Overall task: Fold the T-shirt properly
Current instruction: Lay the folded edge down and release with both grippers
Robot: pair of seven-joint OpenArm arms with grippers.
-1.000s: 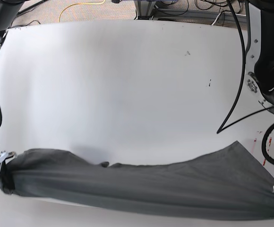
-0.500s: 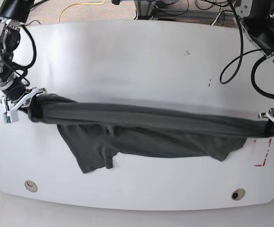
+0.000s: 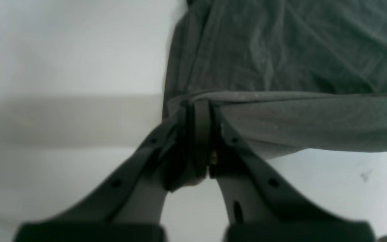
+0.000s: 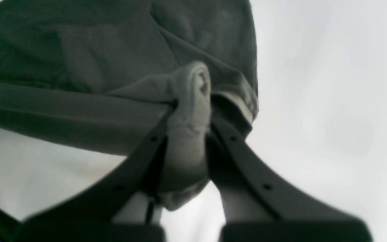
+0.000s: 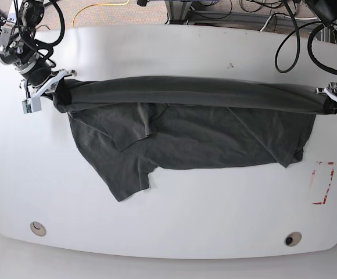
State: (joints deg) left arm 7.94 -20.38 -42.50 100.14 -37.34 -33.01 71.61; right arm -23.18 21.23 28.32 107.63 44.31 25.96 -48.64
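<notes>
1. Base view, upper left of the frame: the right gripper point(image 5: 57, 87) has its jaws clamped tight on one end of the large dark charcoal-grey short-sleeved T-shirt of soft wrinkly fabric point(image 5: 186, 133). The right wrist view confirms this: a bunched roll of cloth is pinched between the dark fingers point(image 4: 153, 148), with the rest of the T-shirt point(image 4: 79, 67) running off to the left of that frame.

2. Centre of the base view: the T-shirt's held edge forms a taut band across the upper middle of the frame, almost level. That is its long axis, left to right. Below the band the cloth hangs and lies on the white tabletop point(image 5: 215, 221). One sleeve and a lower corner trail toward the lower left, and a shorter flap reaches the lower right.

3. Right edge of the base view: the left gripper point(image 5: 329, 100) is likewise closed on the other end of the band. In the left wrist view the cloth point(image 3: 281, 60) spreads to the upper right from the pinch.

4. Key relation: the garment lies between the two grippers, each at one end, neither nearer. The loose body lies toward the bottom of the frame from the band.

5. Judgement: the next move probably calls for both arms to travel together, square to the band, to lay the cloth flat.
</notes>
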